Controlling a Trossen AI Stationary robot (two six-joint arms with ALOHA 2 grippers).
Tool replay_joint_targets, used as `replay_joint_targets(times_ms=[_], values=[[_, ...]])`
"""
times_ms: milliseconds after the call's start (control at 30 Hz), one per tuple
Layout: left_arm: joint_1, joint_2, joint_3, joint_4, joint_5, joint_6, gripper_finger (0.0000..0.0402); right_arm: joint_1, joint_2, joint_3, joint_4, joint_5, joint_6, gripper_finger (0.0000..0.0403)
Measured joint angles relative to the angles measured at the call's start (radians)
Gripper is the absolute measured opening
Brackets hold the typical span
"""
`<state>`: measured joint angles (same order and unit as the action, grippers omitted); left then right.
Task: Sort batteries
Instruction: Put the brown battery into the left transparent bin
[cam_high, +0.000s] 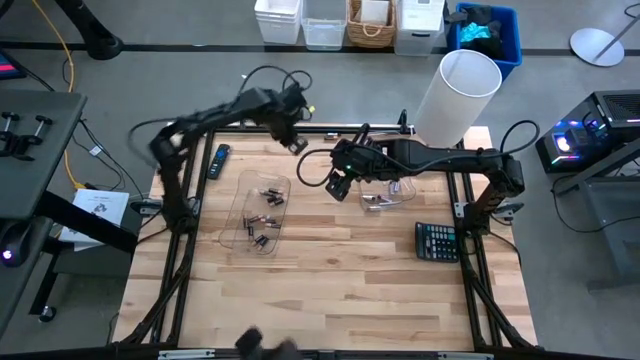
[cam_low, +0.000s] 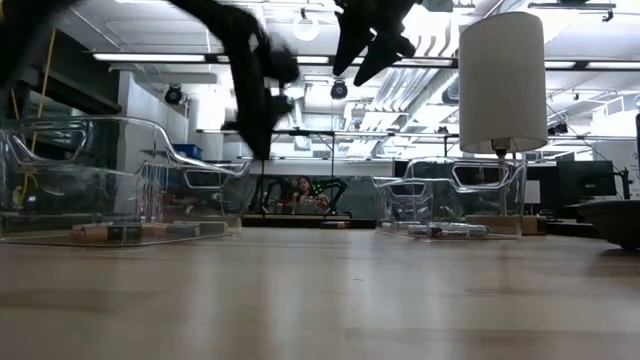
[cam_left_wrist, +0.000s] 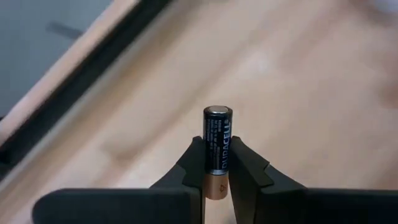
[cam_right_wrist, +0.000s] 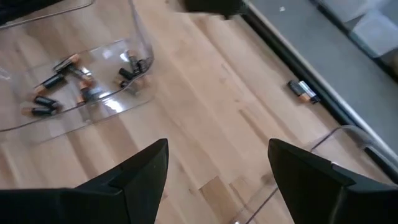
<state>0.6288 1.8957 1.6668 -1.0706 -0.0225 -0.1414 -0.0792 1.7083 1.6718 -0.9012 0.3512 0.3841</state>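
Batteries first: our left gripper (cam_left_wrist: 216, 180) pinches one black cylinder with a copper-brown end (cam_left_wrist: 217, 152) upright, lifted above the far left of the table. Our right gripper (cam_right_wrist: 217, 168) hangs wide open, empty, mid-table. We'd carry it level and release low inside the clear plastic tray (cam_high: 252, 190). Pale wood-plank tabletop (cam_high: 330, 290); bright workshop beyond.

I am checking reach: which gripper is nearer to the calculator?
Right. The right gripper hangs open near mid-table, nearer to the calculator; the left gripper, holding a battery, is farther back.
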Motion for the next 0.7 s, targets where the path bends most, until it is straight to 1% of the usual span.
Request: replay_joint_targets(times_ms=[100,200,333,400,467,500,600,700], values=[[-0.089,-0.184,-0.112,0.042,0.011,-0.031,0.0028,-0.001,0.000,0.000,0.000,0.018,-0.001,0.0270],[-0.198,-0.356,-0.258,0.048,-0.007,-0.059,0.0028,-0.004,0.000,0.000,0.000,0.017,-0.003,0.0270],[-0.369,-0.574,-0.470,0.055,-0.010,-0.189,0.0028,-0.008,0.000,0.000,0.000,0.017,-0.027,0.0270],[-0.438,-0.655,-0.569,0.054,-0.016,-0.264,0.0028,-0.013,0.000,0.000,0.000,0.016,-0.034,0.0270],[-0.503,-0.712,-0.657,0.071,-0.027,-0.333,0.0029,-0.018,0.000,0.000,0.000,0.012,-0.041,0.0270],[-0.530,-0.734,-0.694,0.084,-0.022,-0.366,0.0037,-0.021,0.000,0.000,0.000,0.011,-0.045,0.0270],[-0.570,-0.757,-0.768,0.135,-0.013,-0.425,0.0083,-0.032,0.000,0.000,0.000,0.007,-0.052,0.0270],[-0.566,-0.722,-0.791,0.207,-0.015,-0.428,0.0140,-0.044,0.000,0.000,0.000,-0.009,-0.052,0.0270]])
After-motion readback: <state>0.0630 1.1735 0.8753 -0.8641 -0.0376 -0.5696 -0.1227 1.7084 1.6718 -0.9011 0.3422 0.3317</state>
